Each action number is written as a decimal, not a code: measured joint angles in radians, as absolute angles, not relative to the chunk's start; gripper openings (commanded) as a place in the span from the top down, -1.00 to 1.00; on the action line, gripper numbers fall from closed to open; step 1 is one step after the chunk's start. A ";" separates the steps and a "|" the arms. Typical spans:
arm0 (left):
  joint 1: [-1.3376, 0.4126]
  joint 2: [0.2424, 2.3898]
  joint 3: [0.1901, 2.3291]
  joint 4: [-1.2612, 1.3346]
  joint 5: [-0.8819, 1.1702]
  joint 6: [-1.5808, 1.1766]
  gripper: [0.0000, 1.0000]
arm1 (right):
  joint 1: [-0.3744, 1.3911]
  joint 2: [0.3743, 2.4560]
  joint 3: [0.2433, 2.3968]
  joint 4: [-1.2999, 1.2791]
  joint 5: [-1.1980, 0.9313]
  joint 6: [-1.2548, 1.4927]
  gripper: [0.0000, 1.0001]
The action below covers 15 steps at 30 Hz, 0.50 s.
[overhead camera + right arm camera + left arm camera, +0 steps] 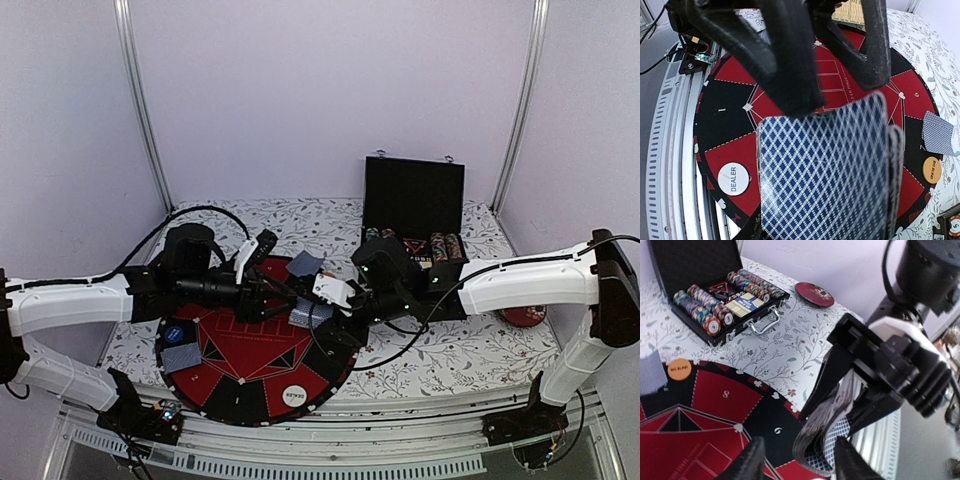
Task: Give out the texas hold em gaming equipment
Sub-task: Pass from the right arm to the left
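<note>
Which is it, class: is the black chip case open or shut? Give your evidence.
Open. The case has its lid upright, and rows of chips show inside.

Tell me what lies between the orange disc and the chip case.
Only bare floral tablecloth and the poker mat's black edge lie between the orange disc and the chip case; no cards or chips. The left wrist view shows it.
</note>
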State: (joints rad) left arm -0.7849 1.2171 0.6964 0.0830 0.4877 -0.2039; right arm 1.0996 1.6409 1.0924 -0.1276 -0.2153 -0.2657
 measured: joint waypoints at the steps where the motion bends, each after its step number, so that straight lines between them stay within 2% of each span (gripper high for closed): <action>1: -0.783 1.215 0.696 0.084 0.497 -0.210 -0.33 | 1.100 1.641 1.092 -0.128 -0.215 -0.266 0.27; 3: -0.781 1.213 0.695 0.091 0.522 -0.208 -0.52 | 1.100 1.641 1.092 -0.128 -0.216 -0.266 0.27; 5: -0.780 1.210 0.690 0.111 0.548 -0.211 -0.56 | 1.100 1.641 1.092 -0.128 -0.216 -0.266 0.27; 12: -0.780 1.299 0.683 0.198 0.574 -0.258 -0.34 | 1.100 1.641 1.093 -0.128 -0.222 -0.270 0.27; 15: -0.781 1.372 0.696 0.208 0.600 -0.276 -0.16 | 1.100 1.641 1.093 -0.132 -0.220 -0.277 0.27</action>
State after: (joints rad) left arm -0.7807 1.3724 0.6956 0.2085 0.6003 -0.2760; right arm 1.0996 1.6409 1.0927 -0.1318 -0.2203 -0.2771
